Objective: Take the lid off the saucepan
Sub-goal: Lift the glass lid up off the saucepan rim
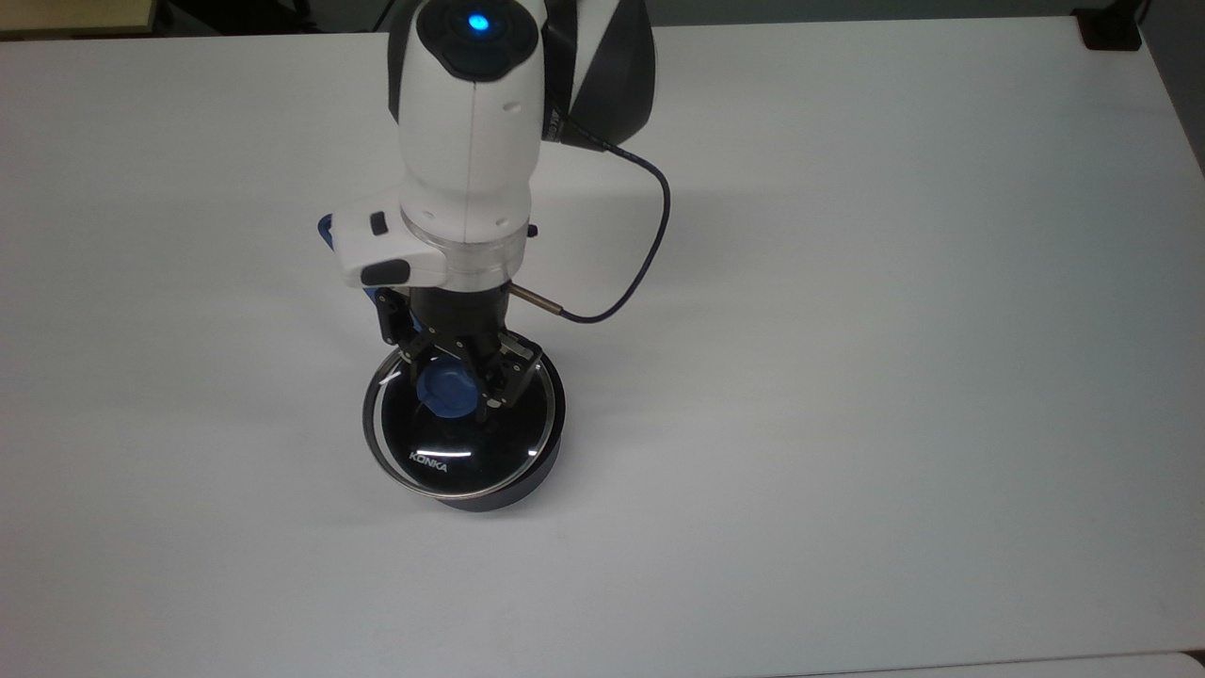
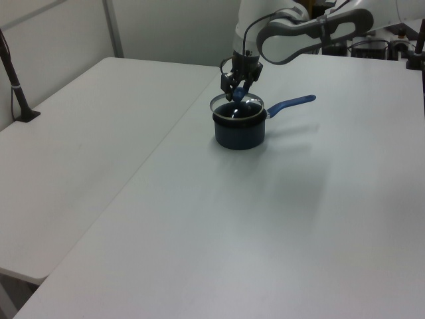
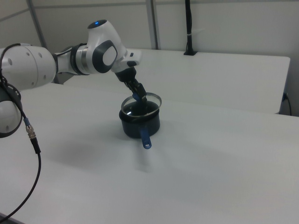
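The lid [image 1: 442,454], clear glass with a metal rim and white "KONKA" lettering, hangs by its blue knob [image 1: 446,391] with my gripper [image 1: 454,386] shut on that knob. It sits slightly off-centre over the dark saucepan [image 1: 527,476], shifted toward the top view's left. In the left view the lid [image 2: 250,106] floats just above the saucepan [image 2: 239,134], whose blue handle [image 2: 292,103] points to the left view's right, with the gripper [image 2: 238,93] over it. In the right view the lid [image 3: 150,105] tilts a little above the saucepan [image 3: 140,125] under the gripper [image 3: 138,96].
The white table [image 1: 847,377] stretches wide around the pan. A dark cable [image 1: 650,245] loops off the wrist. A second table [image 2: 80,133] adjoins at the left view's left, with a black clamped post [image 2: 16,86]. Another black post [image 3: 188,28] stands at the back.
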Action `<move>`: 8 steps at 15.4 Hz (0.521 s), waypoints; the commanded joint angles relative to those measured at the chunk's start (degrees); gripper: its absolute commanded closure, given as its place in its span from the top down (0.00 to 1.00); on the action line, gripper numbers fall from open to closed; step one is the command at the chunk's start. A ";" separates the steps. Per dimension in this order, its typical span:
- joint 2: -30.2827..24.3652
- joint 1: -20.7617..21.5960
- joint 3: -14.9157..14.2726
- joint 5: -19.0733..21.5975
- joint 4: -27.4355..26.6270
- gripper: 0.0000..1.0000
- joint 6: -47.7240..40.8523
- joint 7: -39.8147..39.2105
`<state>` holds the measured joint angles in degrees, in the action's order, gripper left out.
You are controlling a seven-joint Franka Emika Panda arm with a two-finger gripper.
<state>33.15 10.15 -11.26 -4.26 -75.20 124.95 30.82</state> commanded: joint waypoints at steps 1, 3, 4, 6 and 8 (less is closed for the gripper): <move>-3.53 0.57 -0.96 -1.10 -1.35 0.60 0.03 1.00; -5.11 0.92 -0.96 -1.01 -3.01 0.60 0.03 0.91; -6.33 1.19 -0.87 -1.10 -4.24 0.60 0.11 0.91; -8.62 1.54 -0.87 -1.02 -6.61 0.60 0.12 0.82; -11.08 2.59 -0.87 -1.10 -9.77 0.60 0.20 0.65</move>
<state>28.49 10.52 -11.49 -4.26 -77.37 124.95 30.82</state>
